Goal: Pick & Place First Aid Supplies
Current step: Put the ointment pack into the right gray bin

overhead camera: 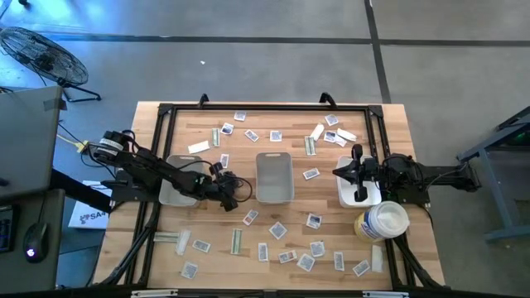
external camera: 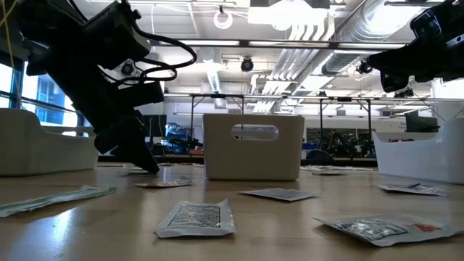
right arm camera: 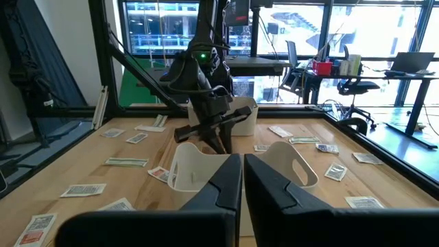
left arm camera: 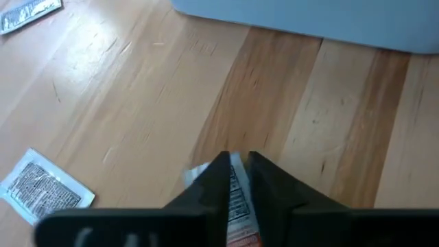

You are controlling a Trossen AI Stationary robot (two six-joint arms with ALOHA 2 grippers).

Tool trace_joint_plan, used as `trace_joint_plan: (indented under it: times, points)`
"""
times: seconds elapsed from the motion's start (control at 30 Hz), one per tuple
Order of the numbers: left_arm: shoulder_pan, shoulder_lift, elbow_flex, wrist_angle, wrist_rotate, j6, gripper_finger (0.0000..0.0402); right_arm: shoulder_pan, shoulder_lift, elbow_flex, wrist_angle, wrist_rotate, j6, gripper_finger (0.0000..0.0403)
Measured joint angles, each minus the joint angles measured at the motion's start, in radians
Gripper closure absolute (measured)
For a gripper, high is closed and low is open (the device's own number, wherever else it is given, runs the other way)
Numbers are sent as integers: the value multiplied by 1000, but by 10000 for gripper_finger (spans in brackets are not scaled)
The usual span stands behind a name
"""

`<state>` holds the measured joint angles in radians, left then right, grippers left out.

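First aid supplies point(overhead camera: 277, 230) lie scattered across the tabletop point(overhead camera: 294, 211), one packet point(left arm camera: 240, 199) pinched under the left gripper point(overhead camera: 228, 201).

Largest first: the wooden tabletop carries a grey tray point(overhead camera: 274, 176) at its middle, a white tray point(overhead camera: 176, 184) under the left arm, another white tray point(overhead camera: 358, 192) under the right gripper point(overhead camera: 358, 195), and a round white tub point(overhead camera: 381, 222) beside it. The left gripper is down at the tabletop just beside the grey tray, its fingers point(left arm camera: 218, 180) drawn close on a printed sachet's edge. The right gripper hovers over its tray, fingers point(right arm camera: 226, 180) pressed nearly together, holding nothing. These packets look light, thin and floppy, likely slippery; an edge pinch seems best. The left fingers hide most of the sachet, so whether it has lifted clear cannot be told.
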<state>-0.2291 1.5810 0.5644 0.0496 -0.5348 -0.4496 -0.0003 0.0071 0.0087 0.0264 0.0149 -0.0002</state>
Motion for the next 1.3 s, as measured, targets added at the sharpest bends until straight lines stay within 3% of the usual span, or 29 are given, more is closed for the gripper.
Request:
trace_joint_plan:
  times: [0.13, 0.67, 0.87, 1.03, 1.2, 1.3]
  points:
    - [0, 0, 0, -1, 2, -11, 398, 0, 0, 0, 0, 0, 0, 391]
    - [0, 1, 82, -4, 54, 59, 401, 0, 0, 0, 0, 0, 0, 391]
    - [0, 1, 94, -75, 29, -21, 397, 0, 0, 0, 0, 0, 0, 391]
    - [1, 1, 95, -105, 13, -101, 362, 0, 0, 0, 0, 0, 0, 391]
    - [5, 1, 110, -116, -13, -167, 295, 0, 0, 0, 0, 0, 0, 391]
    - [28, 1, 135, -161, 25, -231, 265, 0, 0, 0, 0, 0, 0, 391]
